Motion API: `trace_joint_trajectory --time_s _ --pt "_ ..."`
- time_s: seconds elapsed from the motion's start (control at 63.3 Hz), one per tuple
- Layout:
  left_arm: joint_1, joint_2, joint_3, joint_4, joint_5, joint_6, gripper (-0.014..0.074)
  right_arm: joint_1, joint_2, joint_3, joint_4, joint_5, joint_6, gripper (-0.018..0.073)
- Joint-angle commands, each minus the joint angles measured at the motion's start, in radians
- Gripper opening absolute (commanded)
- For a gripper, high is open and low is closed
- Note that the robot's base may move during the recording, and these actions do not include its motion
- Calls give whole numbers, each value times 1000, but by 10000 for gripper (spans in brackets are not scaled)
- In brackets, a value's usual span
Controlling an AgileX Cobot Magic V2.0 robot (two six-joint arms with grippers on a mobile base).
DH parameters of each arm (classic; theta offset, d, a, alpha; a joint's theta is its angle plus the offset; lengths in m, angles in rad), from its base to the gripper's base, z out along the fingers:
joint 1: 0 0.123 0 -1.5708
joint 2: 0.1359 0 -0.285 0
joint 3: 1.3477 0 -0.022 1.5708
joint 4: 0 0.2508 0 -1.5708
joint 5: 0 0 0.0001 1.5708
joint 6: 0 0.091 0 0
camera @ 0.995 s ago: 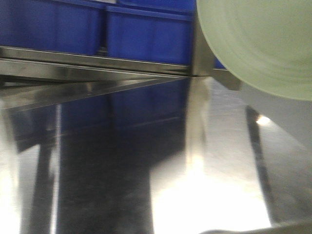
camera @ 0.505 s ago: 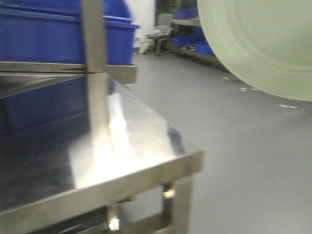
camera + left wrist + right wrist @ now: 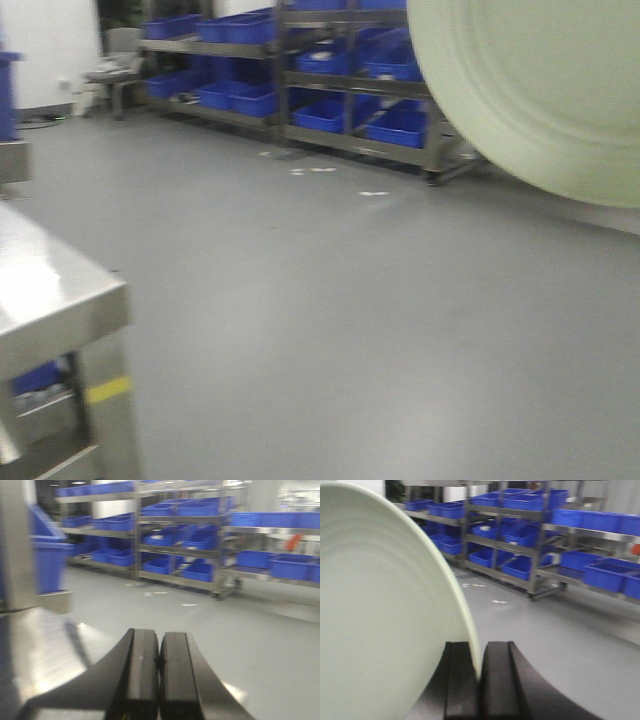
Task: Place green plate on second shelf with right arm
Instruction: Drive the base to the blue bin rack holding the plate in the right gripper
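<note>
The green plate (image 3: 385, 610) fills the left half of the right wrist view, held on edge. My right gripper (image 3: 479, 650) is shut on its rim, one black finger on each side. In the front view the same green plate (image 3: 540, 90) hangs large at the top right; no gripper shows there. My left gripper (image 3: 159, 642) is shut with nothing between its pads, above a steel table top (image 3: 45, 650). The second shelf of the task cannot be picked out among the racks across the room.
A steel table corner (image 3: 50, 300) sits at the front view's lower left. Across the grey floor (image 3: 350, 300) stand steel racks (image 3: 300, 70) loaded with blue bins (image 3: 395, 125). Another blue bin (image 3: 47, 555) stands near the left wrist.
The front view has swung away from the steel table and its blue bins toward the open floor and far racks. The green plate stays at the top right of the view.
</note>
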Motion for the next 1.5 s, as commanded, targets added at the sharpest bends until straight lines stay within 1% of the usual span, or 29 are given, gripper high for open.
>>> trace_joint_trajectory --time_s 0.0,1.484 --pt "-6 -17 40 -6 -77 -2 130 -5 1 -34 12 -118 6 60" --pt "-6 -17 40 -6 -77 -2 130 -5 1 -34 12 -118 6 60"
